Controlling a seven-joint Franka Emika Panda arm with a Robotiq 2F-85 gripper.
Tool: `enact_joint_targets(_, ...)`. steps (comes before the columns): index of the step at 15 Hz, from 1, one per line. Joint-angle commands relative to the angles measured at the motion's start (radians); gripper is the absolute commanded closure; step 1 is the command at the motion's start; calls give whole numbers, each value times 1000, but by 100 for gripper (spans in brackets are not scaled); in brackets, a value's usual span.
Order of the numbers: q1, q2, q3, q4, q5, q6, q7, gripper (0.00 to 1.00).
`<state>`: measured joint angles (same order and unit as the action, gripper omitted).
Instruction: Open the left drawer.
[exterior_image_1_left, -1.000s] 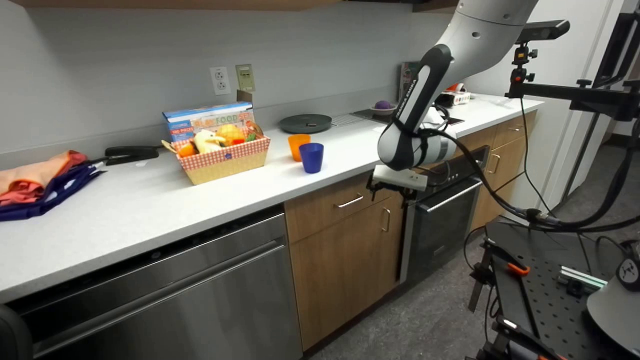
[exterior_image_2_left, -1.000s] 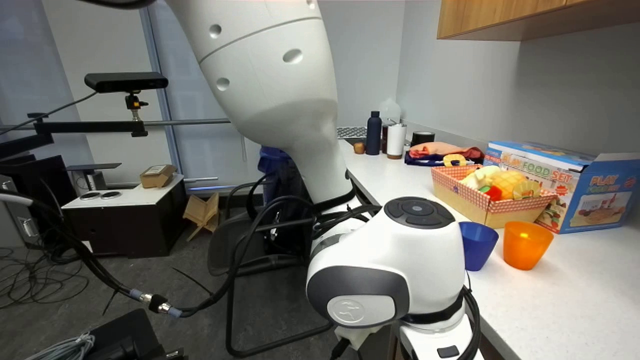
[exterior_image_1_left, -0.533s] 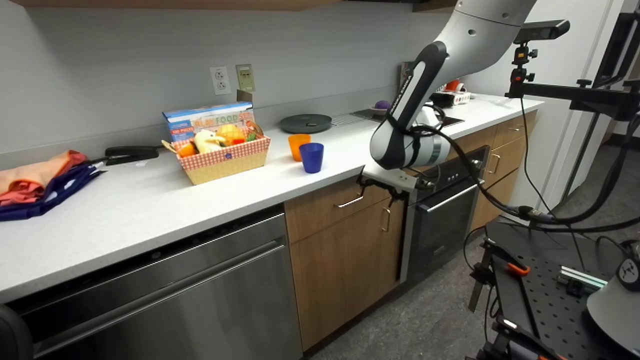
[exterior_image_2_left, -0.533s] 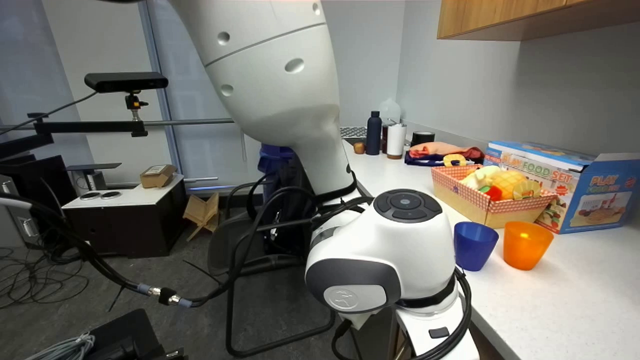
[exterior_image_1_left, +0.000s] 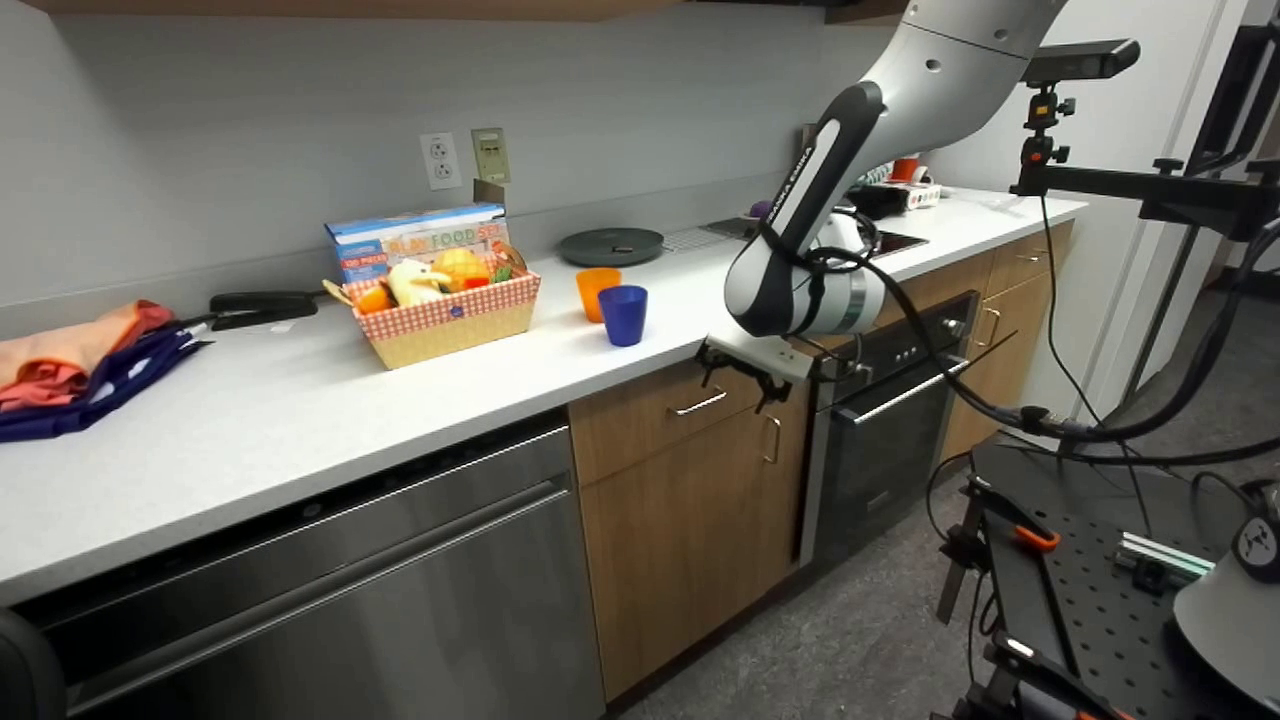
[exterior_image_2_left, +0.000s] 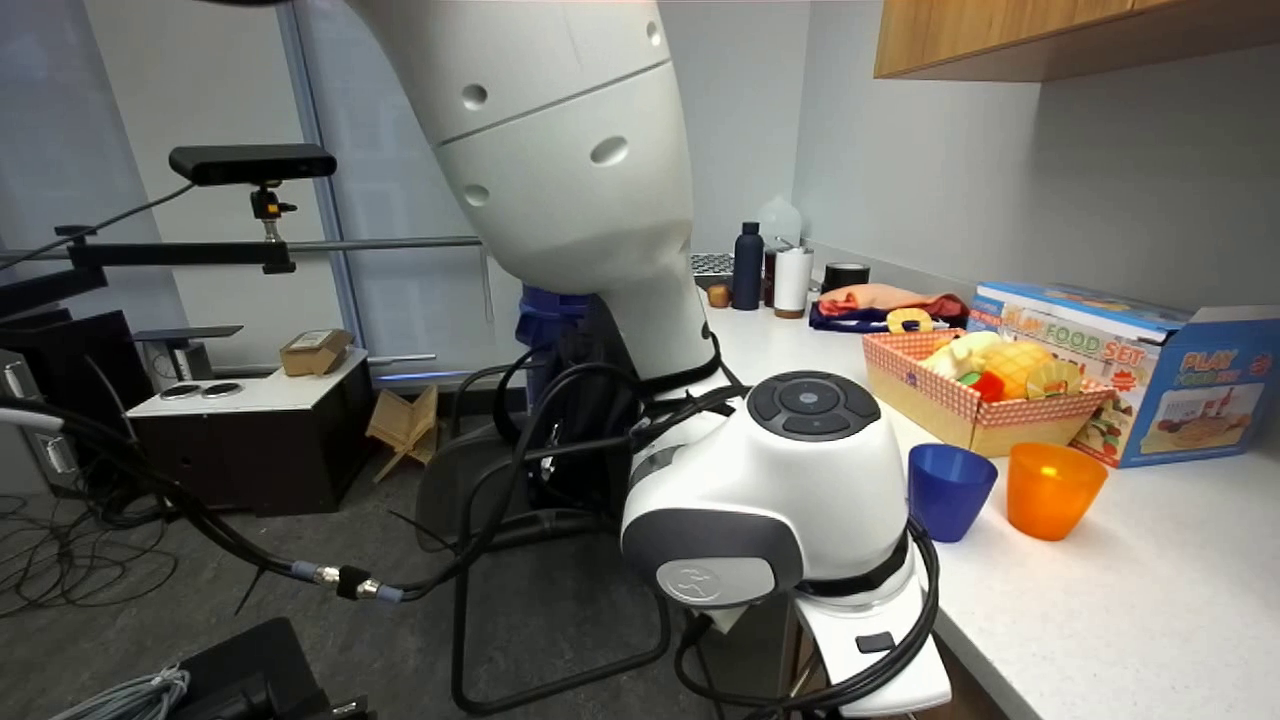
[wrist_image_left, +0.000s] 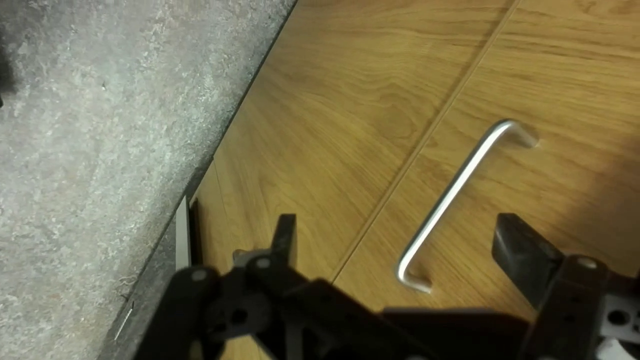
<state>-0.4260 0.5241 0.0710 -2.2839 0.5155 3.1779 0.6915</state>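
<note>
In an exterior view, well to the left of the gripper (exterior_image_1_left: 735, 393), folded cloths (exterior_image_1_left: 90, 345) lie on the white counter (exterior_image_1_left: 250, 430); a stainless steel appliance front (exterior_image_1_left: 400, 600) is to the gripper's lower left. Nearer on that side stand a checked basket (exterior_image_1_left: 460, 340) of toy food (exterior_image_1_left: 460, 268), an orange cup (exterior_image_1_left: 590, 293) and a blue cup (exterior_image_1_left: 623, 318), both upright and higher than the gripper. The left drawer (exterior_image_1_left: 640, 425), closed, is just ahead of the gripper, its front reaching out to the left. The jaws stand wide apart, holding nothing; in the wrist view the silver bar handle (wrist_image_left: 448, 200) shows between the fingers (wrist_image_left: 525, 255), apart from both. Below the gripper is the cabinet door (exterior_image_1_left: 690, 540); to its right, the black oven (exterior_image_1_left: 880, 460).
</note>
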Motion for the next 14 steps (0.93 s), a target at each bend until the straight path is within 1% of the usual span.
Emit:
enact_joint_targets(1, -69, 89, 46, 74, 18, 40, 3, 0)
enact_joint_targets(8, -92, 169, 70, 139, 14, 53, 31, 0)
enact_joint_targets(9, -67, 166, 62, 133, 19, 55, 46, 0)
enact_joint_targets(11, -51, 170, 60, 128, 19, 57, 59, 0)
enact_joint_targets(14, -88, 192, 73, 142, 7, 39, 54, 0)
